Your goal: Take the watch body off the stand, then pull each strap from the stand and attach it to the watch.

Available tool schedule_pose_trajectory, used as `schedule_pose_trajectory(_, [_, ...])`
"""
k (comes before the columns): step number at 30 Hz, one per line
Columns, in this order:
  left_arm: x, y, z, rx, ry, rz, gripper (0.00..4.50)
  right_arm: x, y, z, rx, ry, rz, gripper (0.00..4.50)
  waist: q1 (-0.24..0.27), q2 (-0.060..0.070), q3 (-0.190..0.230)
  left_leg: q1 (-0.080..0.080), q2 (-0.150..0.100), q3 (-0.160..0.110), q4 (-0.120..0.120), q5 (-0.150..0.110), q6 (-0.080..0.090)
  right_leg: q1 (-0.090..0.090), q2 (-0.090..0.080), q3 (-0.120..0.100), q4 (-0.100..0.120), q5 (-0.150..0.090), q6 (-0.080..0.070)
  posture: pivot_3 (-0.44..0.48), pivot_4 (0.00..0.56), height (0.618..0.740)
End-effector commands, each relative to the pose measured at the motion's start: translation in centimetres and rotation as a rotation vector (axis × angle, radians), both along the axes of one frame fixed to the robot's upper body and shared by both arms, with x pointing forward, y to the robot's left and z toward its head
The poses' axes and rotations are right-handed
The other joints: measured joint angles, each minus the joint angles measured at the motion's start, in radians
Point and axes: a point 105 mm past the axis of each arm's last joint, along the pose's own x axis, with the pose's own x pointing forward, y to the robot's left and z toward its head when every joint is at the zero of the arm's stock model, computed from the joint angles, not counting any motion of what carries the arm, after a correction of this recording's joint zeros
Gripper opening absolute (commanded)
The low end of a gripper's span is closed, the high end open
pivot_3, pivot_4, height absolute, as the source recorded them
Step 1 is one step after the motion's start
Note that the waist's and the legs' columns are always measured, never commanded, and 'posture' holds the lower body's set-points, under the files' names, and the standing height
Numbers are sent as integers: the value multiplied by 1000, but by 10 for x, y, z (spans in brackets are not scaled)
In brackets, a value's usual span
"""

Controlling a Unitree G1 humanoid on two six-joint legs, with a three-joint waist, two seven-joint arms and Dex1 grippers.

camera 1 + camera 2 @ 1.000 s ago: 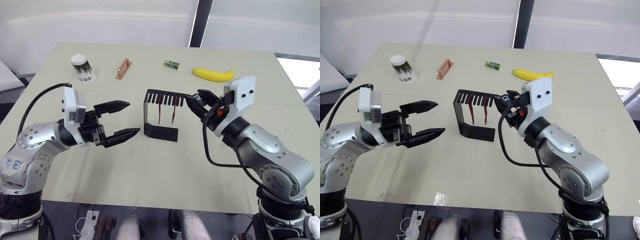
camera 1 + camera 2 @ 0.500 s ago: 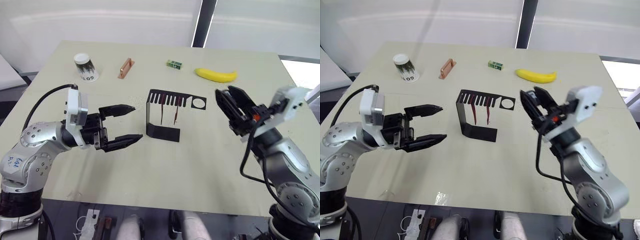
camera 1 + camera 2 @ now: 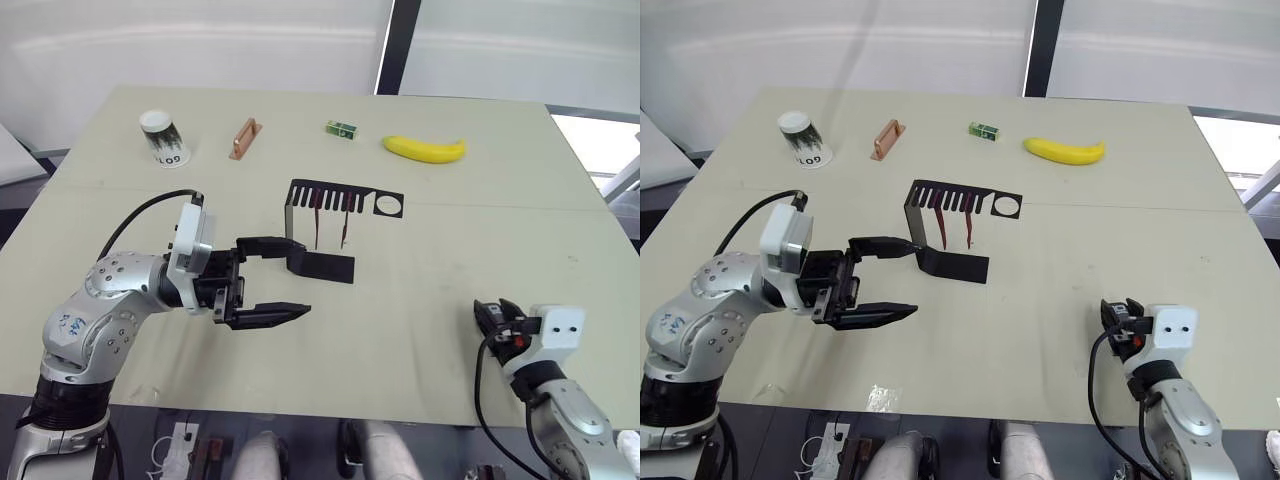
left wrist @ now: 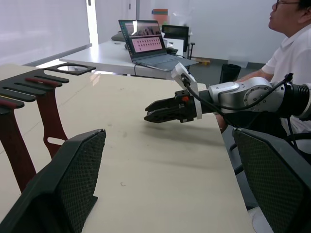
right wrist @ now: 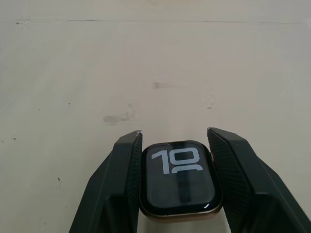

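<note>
Near the surface's front right corner we hold the watch body (image 5: pixel 178 178) clamped by its side edges in our right claw (image 5: pixel 177 177), its glass face slick and fragile, while our left claw (image 3: pixel 268 280) gapes wide beside the stand (image 3: pixel 330 215).

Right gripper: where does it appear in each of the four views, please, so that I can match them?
Left eye view: right gripper low on the right, near the table's front edge.
Right eye view: the gripper in the same spot.
Left wrist view: the gripper over the table, beyond the stand.
Right wrist view: the gripper close up, shut on the watch body.
Shared landmark: the stand.
</note>
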Motion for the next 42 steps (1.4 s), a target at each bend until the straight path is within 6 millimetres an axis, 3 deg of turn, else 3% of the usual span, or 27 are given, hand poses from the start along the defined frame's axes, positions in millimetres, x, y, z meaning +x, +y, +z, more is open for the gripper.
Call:
schedule_pose_trajectory(1, [-8,-3,0,22,-39,-31,4500,2,2,1,-23,-32,18,1602,2,0,0,0,0,0,0,0,0,0,0,0,0,0,0,0,150,740])
schedule_pose_trajectory(16, [-6,1,2,54,-23,-32,4500,18,6,-19,23,11,101,1602,1,0,0,0,0,0,0,0,0,1,0,0,0,0,0,0,150,740])
schedule_pose_trajectory(17, [-6,1,2,55,-24,-33,4500,19,6,-20,22,12,103,2402,0,0,0,0,0,0,0,0,0,1,0,0,0,0,0,0,150,740])
schedule_pose_trajectory(20, [-6,2,2,66,-26,-37,4500,20,1,-18,10,2,104,3532,-1,0,0,1,0,0,0,0,0,1,0,0,1,0,0,0,150,740])
schedule_pose_trajectory(22, [-6,4,1,70,-21,-32,4500,20,0,-2,27,-66,131,4464,1,0,0,1,0,0,0,0,0,1,0,0,1,0,0,0,150,740])
schedule_pose_trajectory(27, [7,35,-6,105,22,113,4500,5,5,34,-20,-129,289,4464,1,2,1,1,0,0,1,0,0,1,0,0,1,0,0,0,150,740])
schedule_pose_trajectory(31, [12,72,-23,167,39,253,4500,-22,2,54,-100,-95,402,4464,3,3,1,1,0,-1,0,-1,0,1,0,-1,1,0,0,0,150,740])
schedule_pose_trajectory(36, [24,119,-35,168,20,496,4500,-56,-40,67,-294,-98,366,4464,19,2,1,0,0,-1,1,-2,3,1,-1,-1,-1,0,0,0,150,740])
schedule_pose_trajectory(39, [28,162,-52,191,-2,694,4500,-77,-104,52,-407,0,190,4464,26,1,0,1,0,0,1,-6,8,2,-1,-1,-2,0,0,0,150,740])
schedule_pose_trajectory(42, [25,196,-69,229,-3,832,4500,-99,-150,42,-394,67,22,4464,27,1,0,1,0,1,0,-7,8,2,-1,-1,-2,0,0,0,150,740])
